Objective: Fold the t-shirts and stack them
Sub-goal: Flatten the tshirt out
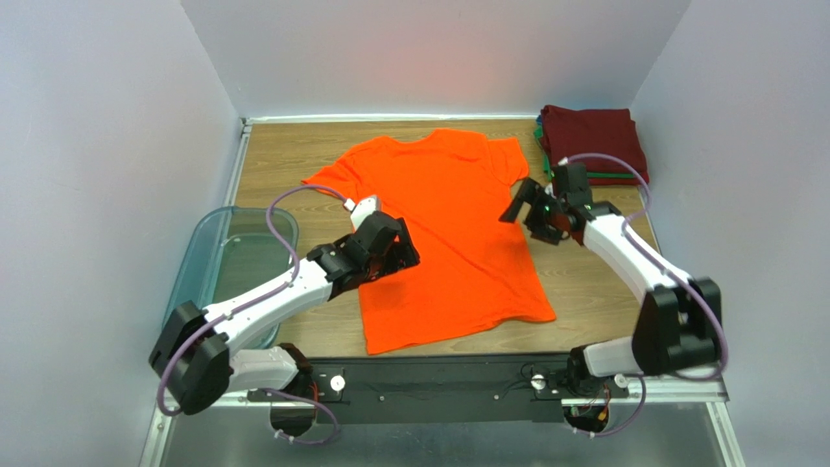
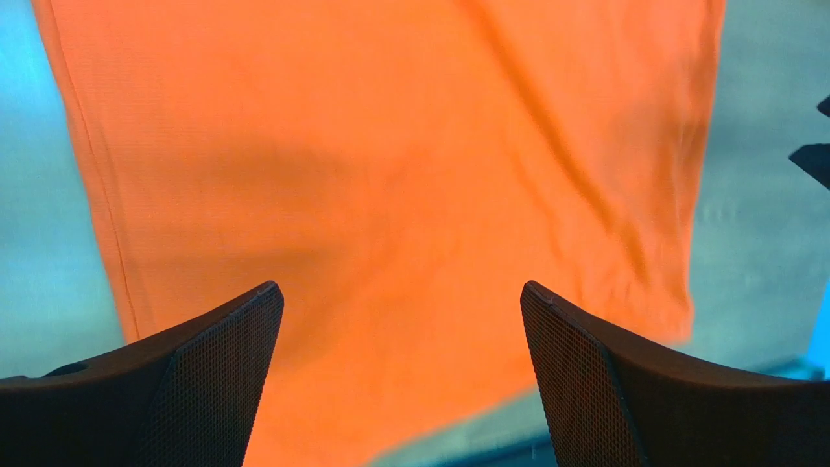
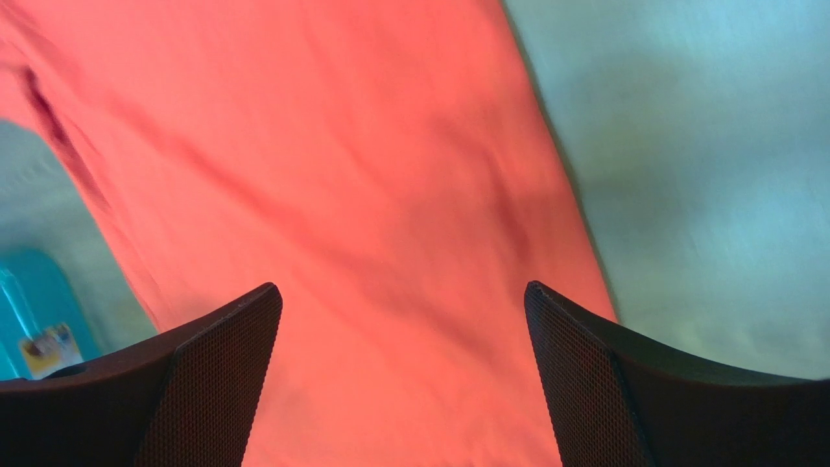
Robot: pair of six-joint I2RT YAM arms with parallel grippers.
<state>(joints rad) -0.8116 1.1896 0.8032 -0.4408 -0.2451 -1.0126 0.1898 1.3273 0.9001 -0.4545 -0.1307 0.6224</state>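
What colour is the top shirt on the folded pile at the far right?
The top shirt is dark maroon, seen best in the top external view.

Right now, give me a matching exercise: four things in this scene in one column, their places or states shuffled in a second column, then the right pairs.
Things:
1. orange t-shirt
2. maroon t-shirt
3. plastic bin
4. right gripper

Places or states:
A. translucent, on the far left
B. open, over the orange t-shirt's right edge
C. spread flat in the middle
D. folded, in the far right corner

Pairs: 1-C, 2-D, 3-A, 4-B
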